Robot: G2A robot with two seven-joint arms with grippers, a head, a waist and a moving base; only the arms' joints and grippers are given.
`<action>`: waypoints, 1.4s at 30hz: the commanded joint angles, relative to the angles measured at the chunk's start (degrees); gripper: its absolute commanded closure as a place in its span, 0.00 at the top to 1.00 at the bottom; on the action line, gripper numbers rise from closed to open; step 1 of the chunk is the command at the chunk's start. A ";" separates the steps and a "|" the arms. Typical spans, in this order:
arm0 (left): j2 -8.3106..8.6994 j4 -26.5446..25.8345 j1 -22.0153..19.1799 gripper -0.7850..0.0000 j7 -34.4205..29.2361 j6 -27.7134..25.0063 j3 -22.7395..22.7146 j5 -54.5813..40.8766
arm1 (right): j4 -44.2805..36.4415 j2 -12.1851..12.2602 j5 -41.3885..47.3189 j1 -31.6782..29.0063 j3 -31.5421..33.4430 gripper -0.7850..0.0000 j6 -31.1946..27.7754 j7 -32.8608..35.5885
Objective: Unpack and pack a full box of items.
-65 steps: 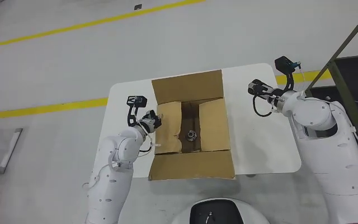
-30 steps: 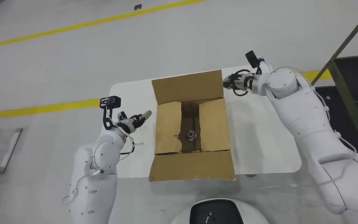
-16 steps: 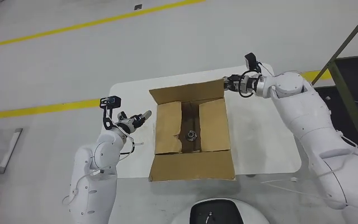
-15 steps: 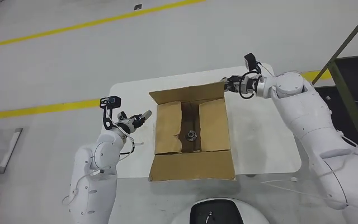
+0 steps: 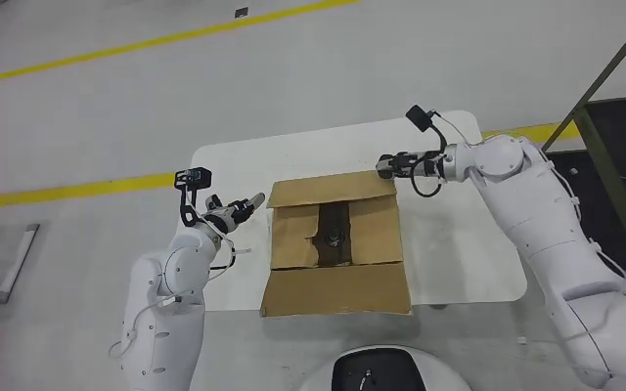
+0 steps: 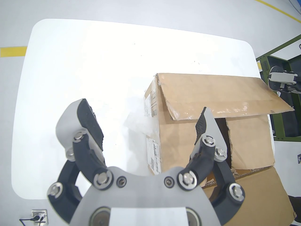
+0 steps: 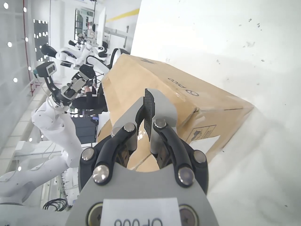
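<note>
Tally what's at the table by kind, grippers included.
Cardboard box: 1
Small dark item inside the box: 1
Grippers: 2, the left gripper and the right gripper
Total: 4

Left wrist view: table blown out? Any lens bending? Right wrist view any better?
Left wrist view: table glares white, with a sheen patch beside the box; its edges bow, wide-lens bend. Right wrist view: table evenly lit, specks readable; box throws a faint shadow by its corner.
</note>
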 commanded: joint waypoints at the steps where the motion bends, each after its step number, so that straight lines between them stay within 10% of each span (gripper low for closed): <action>1: 0.00 0.00 0.00 1.00 0.00 0.00 0.00 0.00 | -3.89 0.13 -1.45 -2.20 -0.53 0.00 0.69 -1.81; 25: 0.00 0.00 0.00 1.00 0.00 0.00 0.00 0.00 | -33.77 2.97 -11.91 -19.98 1.07 0.00 3.23 -14.39; 37: 2.20 -8.97 10.88 1.00 9.71 -25.90 -6.54 3.50 | -49.38 4.73 -11.93 -29.00 9.21 0.00 6.91 -20.88; 42: 2.46 -9.90 13.05 1.00 10.88 -28.11 -8.08 3.23 | -49.38 4.73 -11.93 -29.00 9.21 0.00 6.91 -20.88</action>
